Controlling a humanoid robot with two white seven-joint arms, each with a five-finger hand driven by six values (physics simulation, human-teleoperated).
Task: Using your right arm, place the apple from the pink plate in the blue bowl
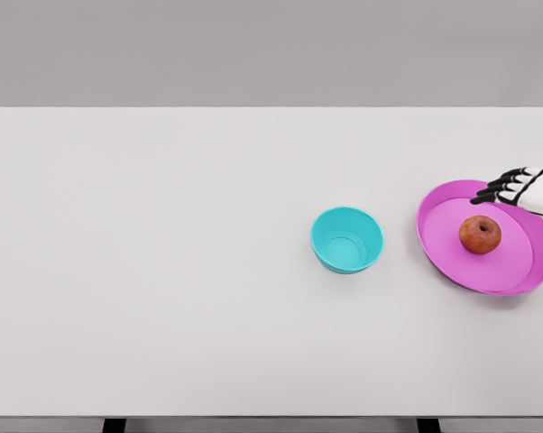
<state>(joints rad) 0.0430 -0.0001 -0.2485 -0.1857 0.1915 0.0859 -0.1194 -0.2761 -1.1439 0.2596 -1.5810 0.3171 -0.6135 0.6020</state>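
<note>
r hand [524, 189] over pink plate [443, 257] rim, fingers spread, empty; apple [480, 234] on plate; blue bowl [346, 240] left.

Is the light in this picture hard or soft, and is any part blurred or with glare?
Head view: soft, even light; only a faint shadow under the pink plate and the blue bowl. No glare on the white table; the apple looks sharp.

White table [163, 271], plain grey wall [271, 50], even light
</note>
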